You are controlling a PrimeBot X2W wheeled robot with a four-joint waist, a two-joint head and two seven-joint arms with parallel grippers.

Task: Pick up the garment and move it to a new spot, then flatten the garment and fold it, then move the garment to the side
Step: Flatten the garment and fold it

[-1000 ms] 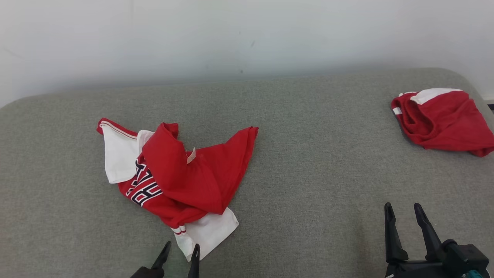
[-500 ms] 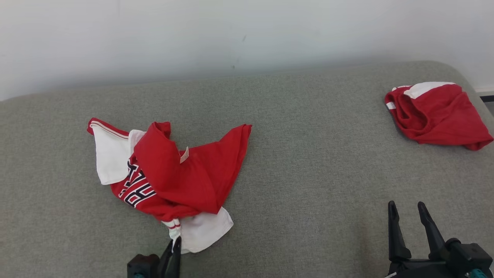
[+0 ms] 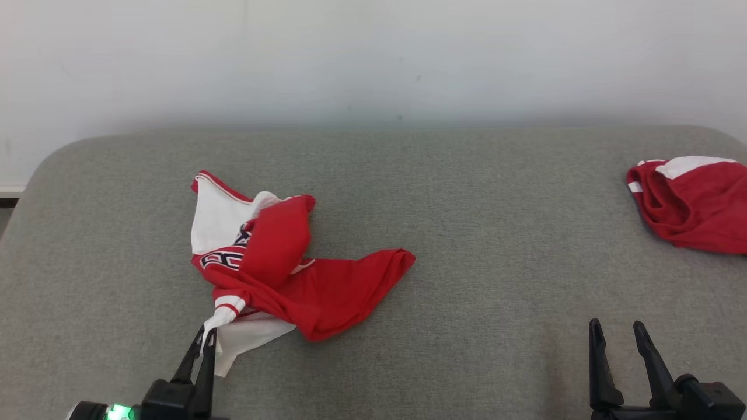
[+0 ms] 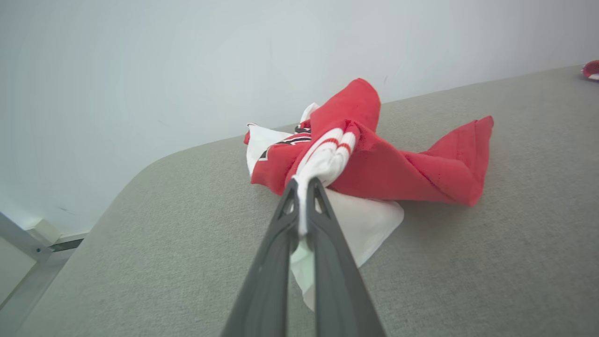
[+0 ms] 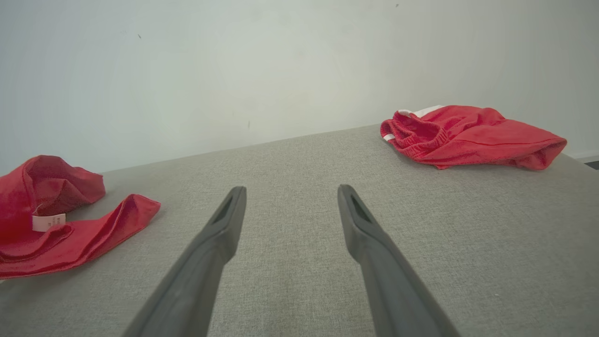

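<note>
— Red and white garment (image 3: pixel 280 268): where does it lie in relation to the fingers?
— Crumpled on the grey padded surface (image 3: pixel 467 192), directly ahead of the left gripper (image 3: pixel 205 335) and reaching its tips. The bulk is heaped just beyond the fingertips. One red flap lies flat, pointing toward the right gripper's side.
— State of the left fingers?
— Pressed together on the white striped cuff (image 4: pixel 327 152). White cloth runs down between the two fingers, and a loose white panel (image 4: pixel 369 222) lies beneath and beside them.
— Is the garment off the surface?
— The cuff is stretched from the heap to the fingertips. The rest lies on the padding.
— The right gripper (image 3: pixel 615 329)?
— Fingers spread with a clear gap between them, holding nothing. Grey fabric lies under and ahead of the tips. The garment is well apart, off to their left, and a pale label (image 5: pixel 49 222) shows on its red cloth from that wrist.
— Anything else noted?
— A second red garment (image 3: pixel 691 201) with white trim, bunched, well ahead of the right fingers and off to their right, near the surface's far edge. A pale wall (image 3: pixel 373 58) stands behind.
</note>
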